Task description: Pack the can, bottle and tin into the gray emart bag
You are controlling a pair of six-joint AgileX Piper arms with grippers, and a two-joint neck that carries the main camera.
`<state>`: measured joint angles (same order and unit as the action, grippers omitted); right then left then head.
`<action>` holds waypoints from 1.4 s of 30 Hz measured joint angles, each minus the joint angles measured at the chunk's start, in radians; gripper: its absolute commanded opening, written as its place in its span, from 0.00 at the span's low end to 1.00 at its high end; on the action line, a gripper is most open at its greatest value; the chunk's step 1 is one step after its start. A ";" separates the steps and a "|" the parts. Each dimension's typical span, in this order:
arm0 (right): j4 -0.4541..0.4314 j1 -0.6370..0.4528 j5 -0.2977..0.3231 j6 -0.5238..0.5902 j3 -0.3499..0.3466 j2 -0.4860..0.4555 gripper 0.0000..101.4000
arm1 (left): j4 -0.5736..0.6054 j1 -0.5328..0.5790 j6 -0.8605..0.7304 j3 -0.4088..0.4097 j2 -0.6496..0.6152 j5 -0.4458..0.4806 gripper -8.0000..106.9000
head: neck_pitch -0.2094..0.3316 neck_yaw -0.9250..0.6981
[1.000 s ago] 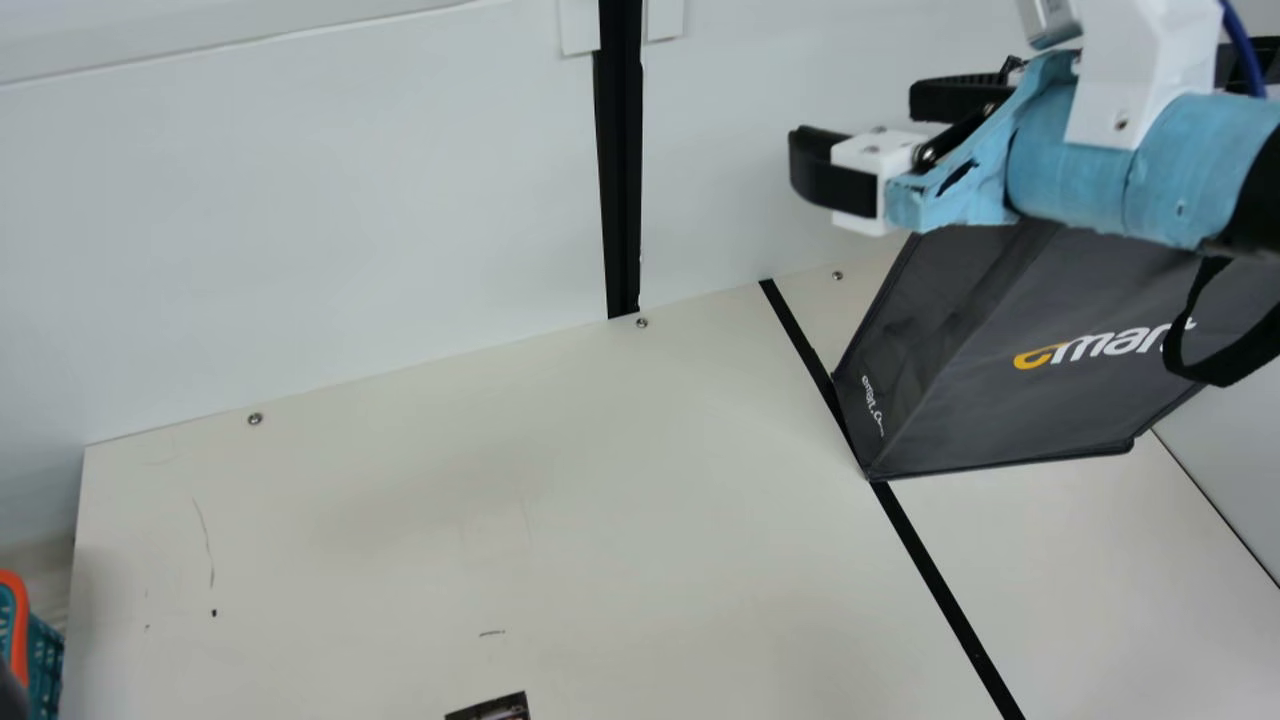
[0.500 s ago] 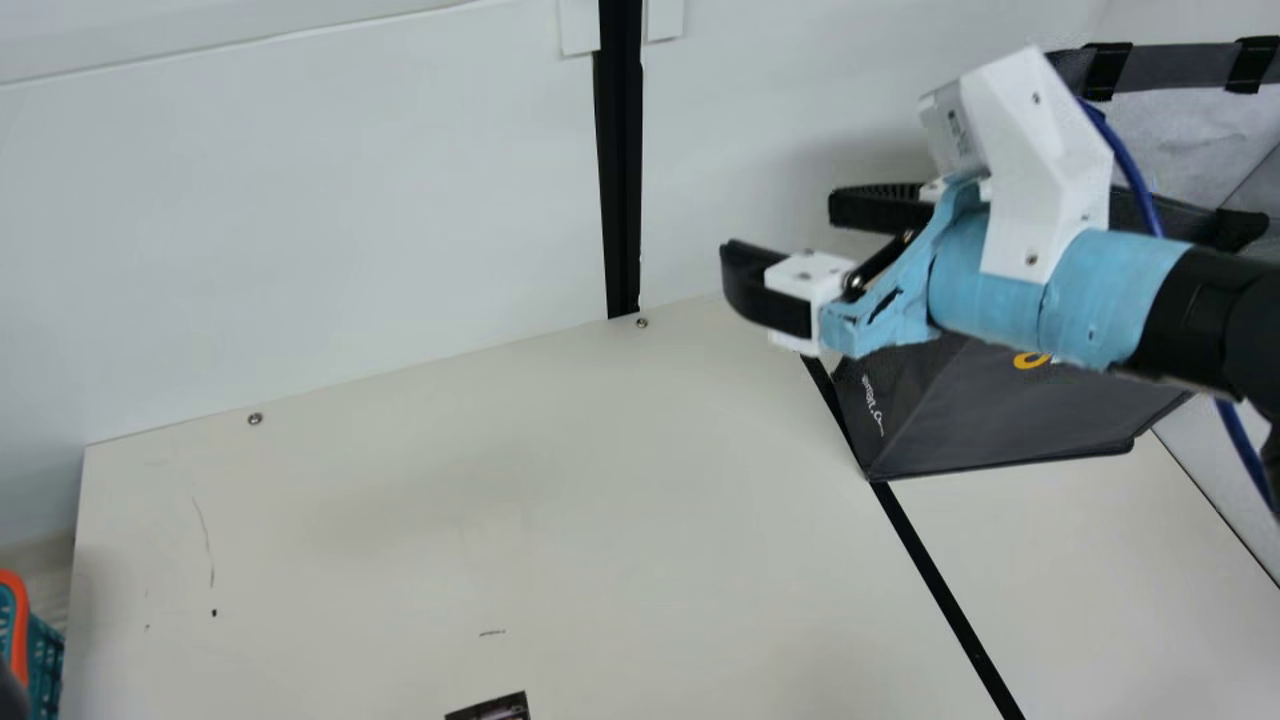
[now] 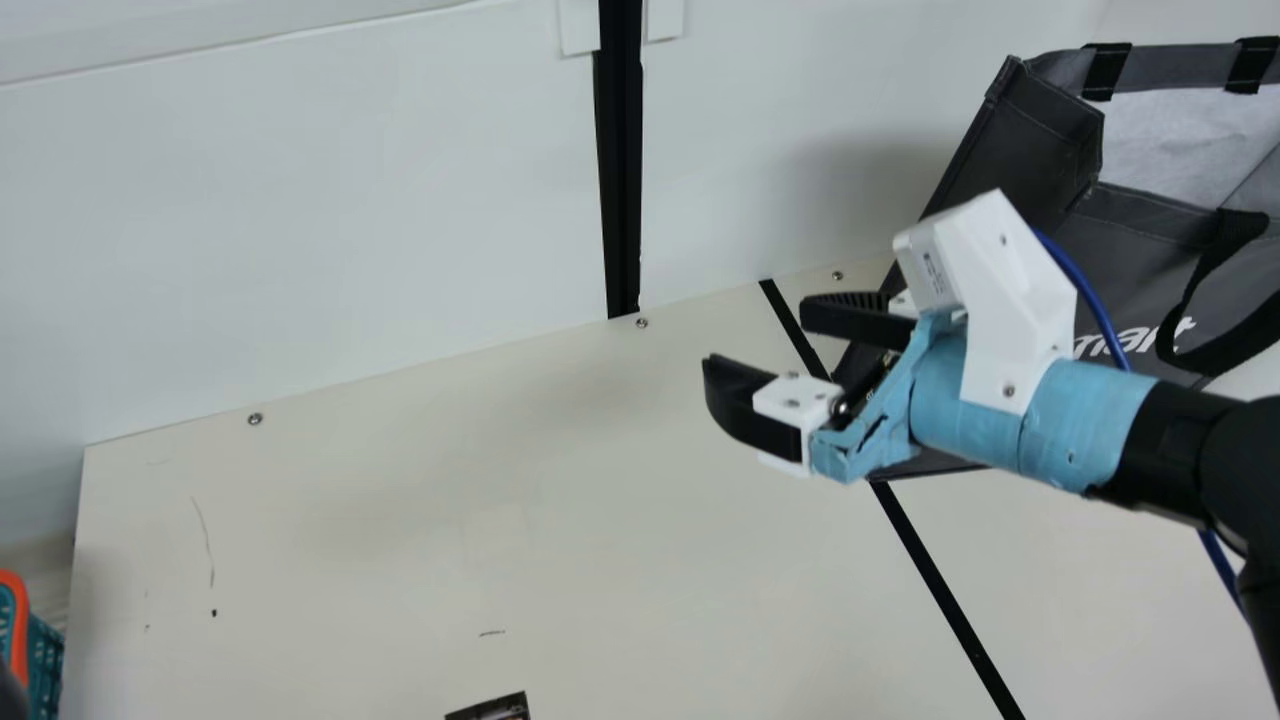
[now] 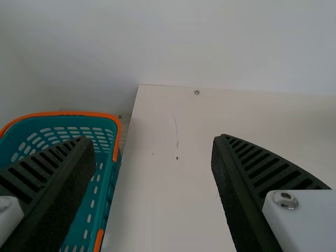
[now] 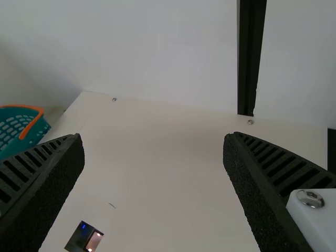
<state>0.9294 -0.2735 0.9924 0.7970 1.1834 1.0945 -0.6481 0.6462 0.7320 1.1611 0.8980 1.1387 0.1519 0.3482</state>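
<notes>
Dark small block (image 3: 490, 708), identity unclear, main view's near edge. Beyond: right gripper (image 3: 757, 340), spread, nothing between, pointing away from gray emart bag (image 3: 1035, 150). Bag farther back, toward robot's right, open-topped; right arm nearer.

We observe one teal perforated basket (image 4: 58, 113), orange rim, beside the cream table's (image 3: 400, 500) edge at the main view's left. We note a black strip (image 3: 940, 580) across the tabletop, a vertical black post (image 3: 622, 180) against the white wall (image 3: 300, 220), and screw heads (image 3: 255, 419) along the table's rear edge.
</notes>
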 measured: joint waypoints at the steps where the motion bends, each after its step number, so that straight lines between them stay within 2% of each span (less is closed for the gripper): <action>1: 0.007 -0.005 0.002 0.008 -0.018 -0.007 0.90 | 0.000 0.000 0.000 0.000 0.000 0.000 0.85 | 0.000 -0.002; 6: 0.039 -0.015 0.015 0.032 -0.079 -0.028 0.90 | 0.000 0.000 0.000 0.000 0.000 0.000 0.85 | 0.000 0.000; 42: 0.039 -0.015 0.015 0.032 -0.079 -0.028 0.90 | 0.000 0.000 0.000 0.000 0.000 0.000 0.85 | 0.000 0.000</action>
<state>0.9688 -0.2884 1.0076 0.8291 1.1049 1.0670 -0.6481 0.6462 0.7320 1.1611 0.8980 1.1387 0.1519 0.3482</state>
